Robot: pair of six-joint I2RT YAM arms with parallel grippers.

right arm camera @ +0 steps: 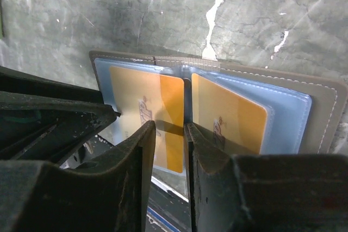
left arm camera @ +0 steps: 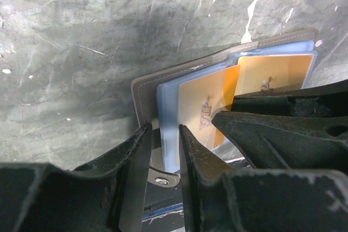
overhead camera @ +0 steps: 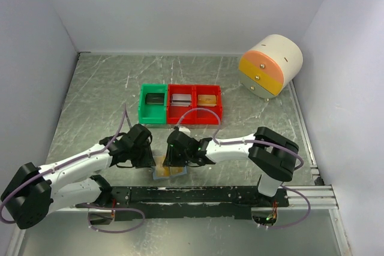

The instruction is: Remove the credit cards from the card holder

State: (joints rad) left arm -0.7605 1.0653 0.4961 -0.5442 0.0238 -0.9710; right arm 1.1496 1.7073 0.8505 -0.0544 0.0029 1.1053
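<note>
On the grey, scratched table (overhead camera: pixel 96 100) I see at the far side a green bin (overhead camera: pixel 152 115) and two red bins (overhead camera: pixel 180 118) (overhead camera: pixel 208 117) touching in one row, each with something flat inside, and further right a white drum (overhead camera: pixel 277 52) lying on its side, with an orange and yellow face.

The card holder (right arm camera: pixel 326 118) lies open on the table (overhead camera: pixel 96 100), at its near edge, with the credit cards (right arm camera: pixel 231 115) in its pockets. My left gripper (left arm camera: pixel 163 134) is over the holder's left edge and my right gripper (right arm camera: pixel 171 129) over its middle. Three bins (overhead camera: pixel 181 118) stand in a row behind it, and a drawer unit (overhead camera: pixel 270 64) sits far behind to its right.
</note>
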